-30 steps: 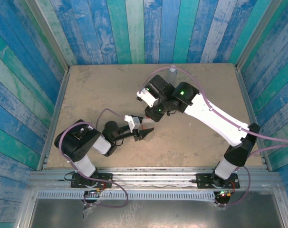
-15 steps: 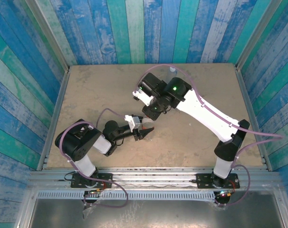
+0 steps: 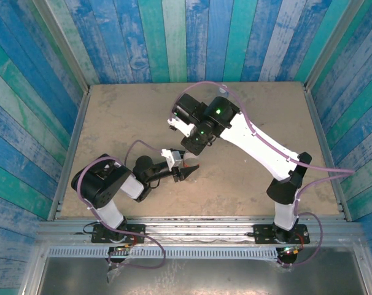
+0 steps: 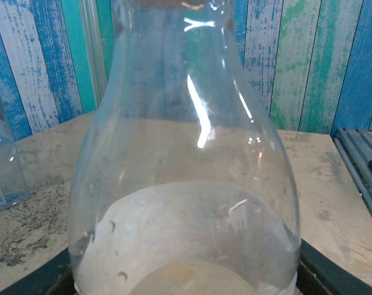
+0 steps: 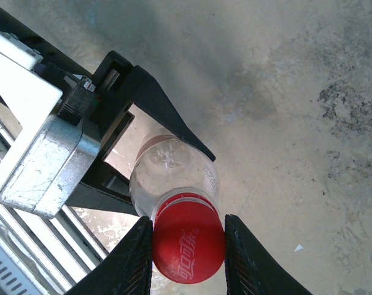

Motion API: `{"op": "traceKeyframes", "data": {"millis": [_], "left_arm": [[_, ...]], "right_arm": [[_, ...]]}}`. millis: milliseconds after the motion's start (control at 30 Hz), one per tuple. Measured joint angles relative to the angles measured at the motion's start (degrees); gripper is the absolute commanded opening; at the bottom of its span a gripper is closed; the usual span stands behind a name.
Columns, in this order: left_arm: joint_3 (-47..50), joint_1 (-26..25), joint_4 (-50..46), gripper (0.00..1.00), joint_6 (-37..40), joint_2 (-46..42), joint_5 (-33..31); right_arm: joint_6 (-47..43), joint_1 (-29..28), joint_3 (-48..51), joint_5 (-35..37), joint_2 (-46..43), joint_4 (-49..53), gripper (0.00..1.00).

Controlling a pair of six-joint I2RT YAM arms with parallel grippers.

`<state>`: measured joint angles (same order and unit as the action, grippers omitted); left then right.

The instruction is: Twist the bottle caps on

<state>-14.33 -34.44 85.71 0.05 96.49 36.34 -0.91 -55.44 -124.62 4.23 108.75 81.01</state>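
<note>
Right gripper, jaws pinching red cap, sits axis-aligned atop upright bottle; left gripper, jaws part-open, clamps its body.

**Enclosure and Work Surface: Condition as Found**

Walls on three sides are vertical planks painted blue, teal and white, the paint worn and streaked. Metal strips run up the rear corners. The tabletop is tan and scuffed, with dark gritty stains. A grey metal rail borders the near edge. Lighting is even; shadows are soft.
</note>
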Motion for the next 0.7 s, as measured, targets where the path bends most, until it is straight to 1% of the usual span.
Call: {"op": "traceKeyframes", "data": {"millis": [167, 267, 467, 700], "left_arm": [[0.1, 0.0, 0.2, 0.63, 0.0, 0.0, -0.1], [0.2, 0.0, 0.4, 0.63, -0.1, 0.1, -0.3], [0.2, 0.0, 1.1, 0.63, -0.3, 0.5, -0.3], [0.2, 0.2, 1.1, 0.63, -0.3, 0.6, -0.3]], "right_arm": [[0.2, 0.2, 0.3, -0.4, -0.1, -0.5, 0.29], [0.9, 0.9, 2.5, -1.7, -1.3, -2.4, 0.28], [2.0, 2.0, 7.3, -4.4, -4.2, -6.8, 0.28], [2.2, 2.3, 8.3, -4.9, -4.7, -8.5, 0.29]]}}
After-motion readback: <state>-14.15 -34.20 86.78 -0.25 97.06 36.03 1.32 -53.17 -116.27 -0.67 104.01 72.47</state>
